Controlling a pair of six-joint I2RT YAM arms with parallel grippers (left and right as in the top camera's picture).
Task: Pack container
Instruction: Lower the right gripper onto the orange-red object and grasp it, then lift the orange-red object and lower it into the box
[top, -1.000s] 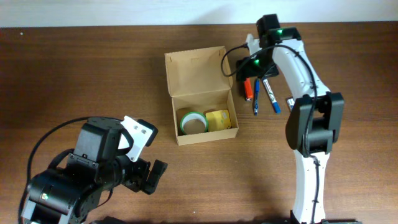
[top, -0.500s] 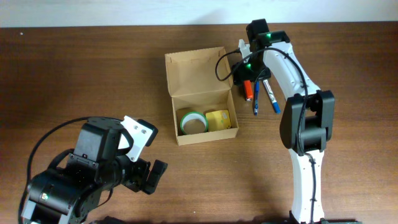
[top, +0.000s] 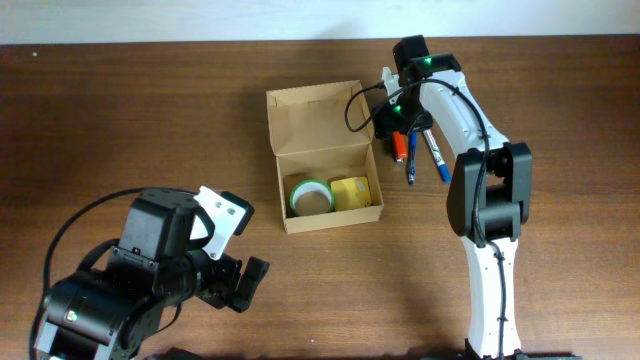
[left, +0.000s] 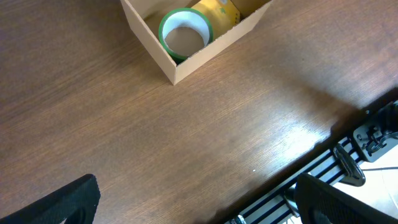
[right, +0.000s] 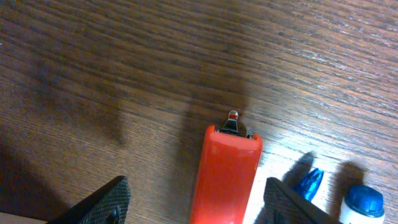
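I have the container (top: 315, 115) open, just beside my right gripper (right: 194, 202) and well ahead of my left gripper (left: 199, 208), with a green tape roll (top: 310, 196) and a yellow pad (top: 351, 192) inside. Right jaws are spread, a red lighter (right: 225, 168) between them and blue pens (top: 411, 160) just outside. Left jaws are spread wide above the table (left: 155, 143)

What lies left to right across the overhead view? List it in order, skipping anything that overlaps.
Left arm → tape → yellow pad, both inside the box → red tool → blue pen → marker. The right arm crosses over several of these, so it is left out.
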